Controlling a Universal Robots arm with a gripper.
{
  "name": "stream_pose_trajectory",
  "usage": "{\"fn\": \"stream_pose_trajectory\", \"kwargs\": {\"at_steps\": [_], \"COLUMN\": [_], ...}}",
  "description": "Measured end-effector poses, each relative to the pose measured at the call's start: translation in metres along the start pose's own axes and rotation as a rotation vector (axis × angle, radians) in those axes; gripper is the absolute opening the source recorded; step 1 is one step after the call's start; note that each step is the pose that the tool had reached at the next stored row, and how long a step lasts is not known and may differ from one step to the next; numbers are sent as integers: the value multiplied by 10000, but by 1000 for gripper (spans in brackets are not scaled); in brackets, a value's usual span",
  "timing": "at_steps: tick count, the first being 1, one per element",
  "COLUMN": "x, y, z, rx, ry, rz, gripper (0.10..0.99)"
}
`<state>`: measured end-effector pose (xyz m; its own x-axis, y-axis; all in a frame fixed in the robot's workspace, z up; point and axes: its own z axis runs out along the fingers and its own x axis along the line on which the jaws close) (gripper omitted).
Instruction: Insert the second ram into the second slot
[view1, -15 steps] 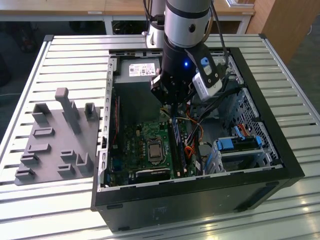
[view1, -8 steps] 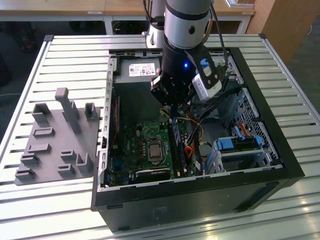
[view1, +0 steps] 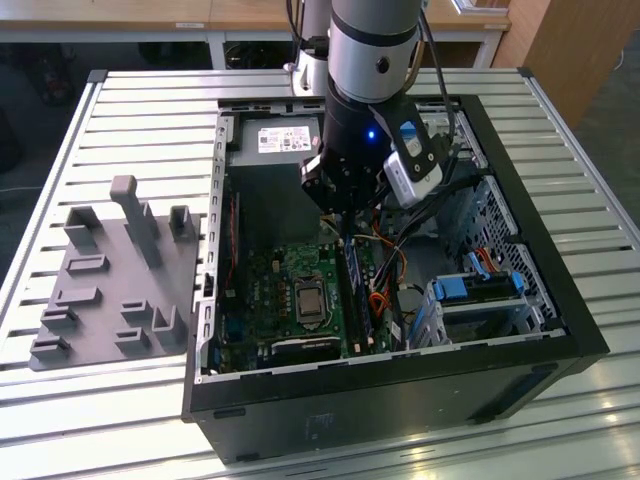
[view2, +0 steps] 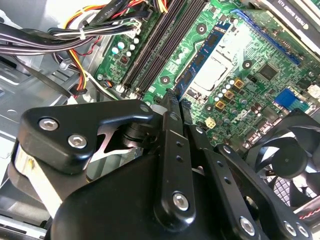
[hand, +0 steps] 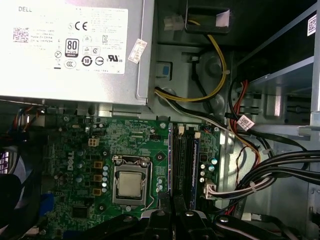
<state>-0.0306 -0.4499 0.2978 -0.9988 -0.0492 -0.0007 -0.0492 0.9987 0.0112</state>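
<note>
My gripper (view1: 345, 212) hangs over the open computer case (view1: 520, 330), above the memory slots (hand: 184, 165) beside the processor socket (hand: 131, 182). Its fingers (view2: 170, 150) close at the tips, with the second ram between them, in both wrist views (hand: 174, 202). The second ram (view2: 202, 55), a thin blue stick with dark chips, stands on edge in the slot row next to the socket. It runs away from my fingertips, which grip its near end. How deep it sits I cannot tell.
The power supply (hand: 70, 45) fills the case's back. Bundled cables (hand: 260, 175) run beside the slots, a fan (view2: 285, 155) sits near the board, and blue drive-bay tabs (view1: 465, 290) are at the exterior view's right. A grey fixture plate (view1: 110, 280) lies at its left.
</note>
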Motion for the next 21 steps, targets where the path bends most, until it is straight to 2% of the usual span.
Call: {"fn": "stream_pose_trajectory", "kwargs": {"at_steps": [21], "x": [0], "y": [-2], "z": [46], "rx": [-1], "ry": [0], "rz": [0], "gripper": [137]}}
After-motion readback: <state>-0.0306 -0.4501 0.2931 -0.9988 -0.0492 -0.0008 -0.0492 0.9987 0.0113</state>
